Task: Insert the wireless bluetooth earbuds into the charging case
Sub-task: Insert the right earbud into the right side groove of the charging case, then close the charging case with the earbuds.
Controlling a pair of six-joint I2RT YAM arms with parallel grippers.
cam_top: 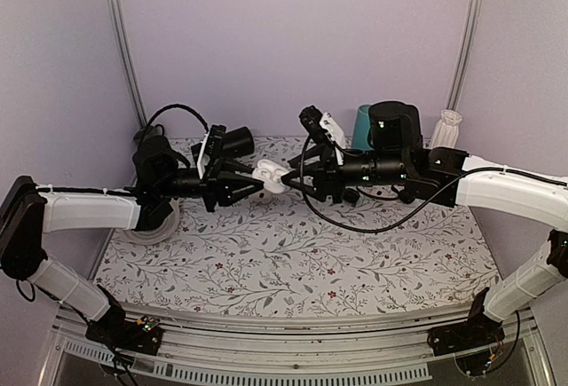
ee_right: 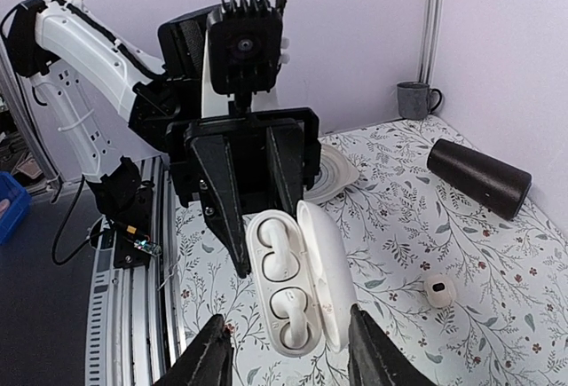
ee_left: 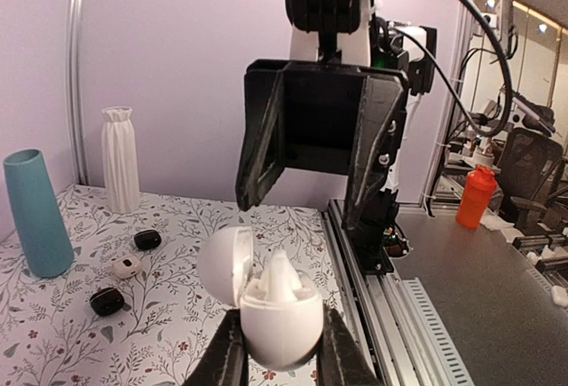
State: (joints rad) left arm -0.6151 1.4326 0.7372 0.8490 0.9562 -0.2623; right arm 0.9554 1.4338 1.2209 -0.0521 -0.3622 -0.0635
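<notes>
My left gripper [ee_left: 282, 350] is shut on the charging case [ee_left: 280, 315], a glossy white pebble held in the air with its lid [ee_left: 226, 266] swung open. In the right wrist view the charging case [ee_right: 284, 284] shows two white earbuds, one [ee_right: 282, 244] above the other [ee_right: 291, 311], lying in its wells. The left gripper's fingers [ee_right: 222, 200] clamp the case body. My right gripper [ee_right: 286, 333] faces the case with its jaws open, one on each side and apart from it. From above, the case [cam_top: 271, 176] hangs between the left gripper [cam_top: 253, 184] and the right gripper [cam_top: 297, 184].
On the floral table stand a teal vase [ee_left: 35, 213] and a white ribbed vase [ee_left: 120, 160]. Near them lie two black lumps [ee_left: 106, 301] [ee_left: 147, 240] and a white round piece [ee_left: 126, 267]. A black cone [ee_right: 479, 177], grey mug [ee_right: 415, 99] and white plate [ee_right: 333, 169] sit on the far side.
</notes>
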